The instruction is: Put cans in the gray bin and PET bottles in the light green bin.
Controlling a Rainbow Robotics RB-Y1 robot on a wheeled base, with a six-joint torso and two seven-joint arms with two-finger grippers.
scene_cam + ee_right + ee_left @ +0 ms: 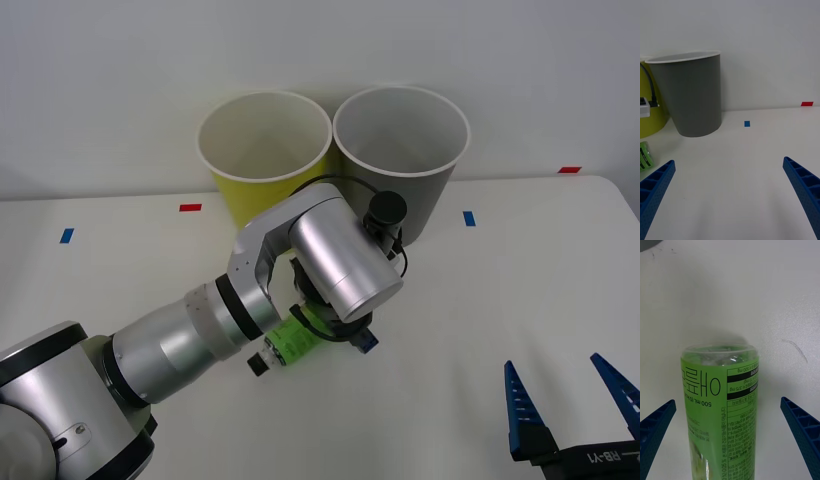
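Observation:
A PET bottle (292, 342) with a bright green label and a black cap lies on its side on the white table, in front of the two bins. My left gripper (728, 401) hangs over it, open, with one blue finger (657, 423) on each side of the bottle (720, 408) and apart from it. In the front view the left wrist covers most of that gripper. The light green bin (228, 195) and the gray bin (432, 200) stand upright side by side at the back. My right gripper (554, 362) waits open at the front right. Cans are out of view.
In the right wrist view the gray bin (692, 97) stands ahead, with the light green bin (651, 112) and the bottle (645, 155) at the edge. Small red and blue tape marks (469, 218) dot the table. The white wall rises right behind the bins.

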